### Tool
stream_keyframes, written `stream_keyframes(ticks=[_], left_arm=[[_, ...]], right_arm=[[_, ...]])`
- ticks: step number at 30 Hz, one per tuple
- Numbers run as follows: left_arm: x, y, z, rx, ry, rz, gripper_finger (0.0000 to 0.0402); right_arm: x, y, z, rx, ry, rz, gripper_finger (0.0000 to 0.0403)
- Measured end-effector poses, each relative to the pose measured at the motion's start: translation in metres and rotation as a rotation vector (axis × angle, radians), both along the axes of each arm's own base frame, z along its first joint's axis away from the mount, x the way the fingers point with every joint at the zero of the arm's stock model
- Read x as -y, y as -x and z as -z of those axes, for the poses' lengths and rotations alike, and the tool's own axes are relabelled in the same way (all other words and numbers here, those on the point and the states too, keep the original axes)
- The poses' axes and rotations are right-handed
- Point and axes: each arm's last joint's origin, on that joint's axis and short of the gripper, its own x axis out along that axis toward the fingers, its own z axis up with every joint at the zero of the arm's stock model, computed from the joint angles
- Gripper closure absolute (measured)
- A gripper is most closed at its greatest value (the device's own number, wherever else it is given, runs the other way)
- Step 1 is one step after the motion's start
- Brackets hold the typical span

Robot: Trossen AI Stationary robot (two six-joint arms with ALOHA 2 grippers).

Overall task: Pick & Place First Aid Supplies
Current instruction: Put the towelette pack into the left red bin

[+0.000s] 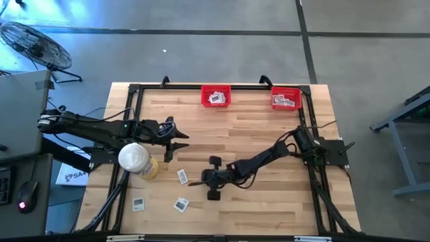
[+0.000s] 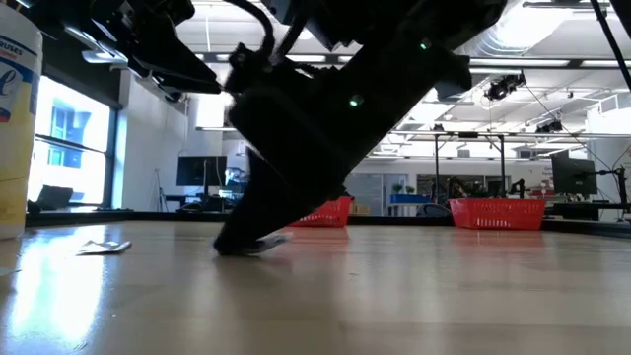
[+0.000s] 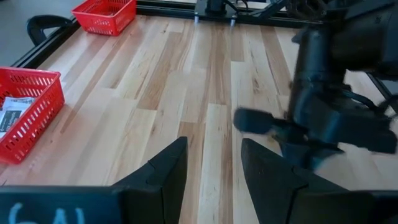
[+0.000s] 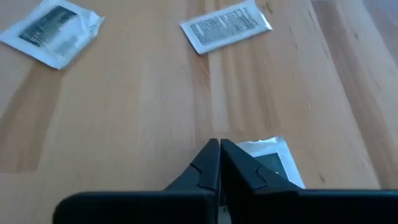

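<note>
Four first aid packets lie on the wooden table toward its near left. My right gripper is shut with its tips down at the table on the edge of one white packet. The other three packets lie flat farther toward the near left. My left gripper hangs open above the table at the left, holding nothing. My right gripper comes down slanting from the table's right side, and its shut fingertips sit on the packet's edge. The fingers hide the spot itself, so how much of the edge lies between them does not show. The packet still lies on the table under the gripper.
Two red bins with packets inside stand at the far edge. A large white cylinder with a yellowish base stands near the left gripper. Bare wood stretches across the table's middle and near right.
</note>
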Motion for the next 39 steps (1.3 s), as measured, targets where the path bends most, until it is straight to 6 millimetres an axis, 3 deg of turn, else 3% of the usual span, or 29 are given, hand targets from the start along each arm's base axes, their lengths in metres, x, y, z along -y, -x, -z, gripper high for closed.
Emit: stream_keyframes(ticks=[4, 9, 13, 17, 24, 30, 35, 39], left_arm=[[0.0, 0.0, 0.0, 0.0, 0.0, 0.0, 0.0252], [0.0, 0.0, 0.0, 0.0, 0.0, -0.001, 0.0252], [0.0, 0.0, 0.0, 0.0, 0.0, 0.0, 0.0252], [0.0, 0.0, 0.0, 0.0, 0.0, 0.0, 0.0252], [0.0, 0.0, 0.0, 0.001, 0.0, 0.0, 0.0252], [0.0, 0.0, 0.0, 0.001, 0.0, 0.0, 0.0252], [0.0, 0.0, 0.0, 0.001, 0.0, 0.0, 0.0252], [0.0, 0.0, 0.0, 0.001, 0.001, 0.0, 0.0252]], right_arm=[[0.009, 0.008, -0.028, -0.016, 0.007, 0.011, 0.0399], [0.036, 0.021, -0.082, -0.026, 0.02, 0.051, 0.0401], [0.077, 0.032, -0.11, -0.063, 0.123, 0.104, 0.0402], [0.134, 0.039, -0.131, -0.063, 0.214, 0.16, 0.0402], [0.248, 0.046, -0.129, -0.027, 0.229, 0.187, 0.0402], [0.325, 0.049, -0.111, 0.165, 0.175, 0.177, 0.0402], [0.359, 0.056, -0.073, 0.184, 0.019, 0.155, 0.0402], [0.37, 0.06, -0.065, 0.186, -0.014, 0.172, 0.0396]])
